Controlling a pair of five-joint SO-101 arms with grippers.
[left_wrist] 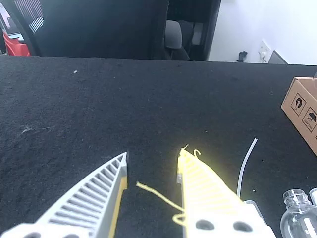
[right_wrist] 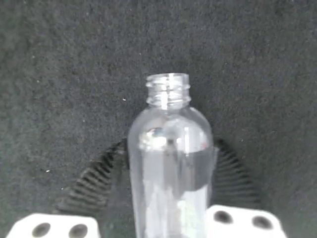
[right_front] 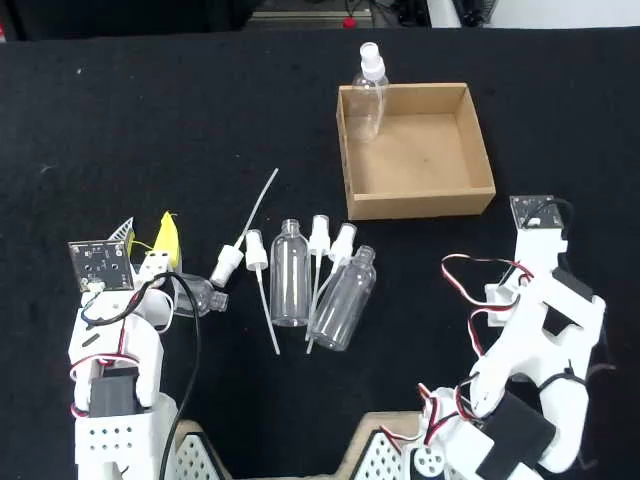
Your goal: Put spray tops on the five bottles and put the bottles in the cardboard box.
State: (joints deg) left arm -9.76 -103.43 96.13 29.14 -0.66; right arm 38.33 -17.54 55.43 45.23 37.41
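Clear plastic, slick and uncapped: the held bottle could twist or slip.
My right fingers clamp the held bottle by its body; pressing a spray top onto its neck might turn it. My left fingers hang part open at 8 o'clock above the desk, beside a lying bottle they could roll. At 1 o'clock the cardboard box holds 1 capped bottle.

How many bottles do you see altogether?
5. The capped bottle stands in the cardboard box; two uncapped bottles lie mid-table; a third bottle lies near the left claw; the held bottle is in the right claw.
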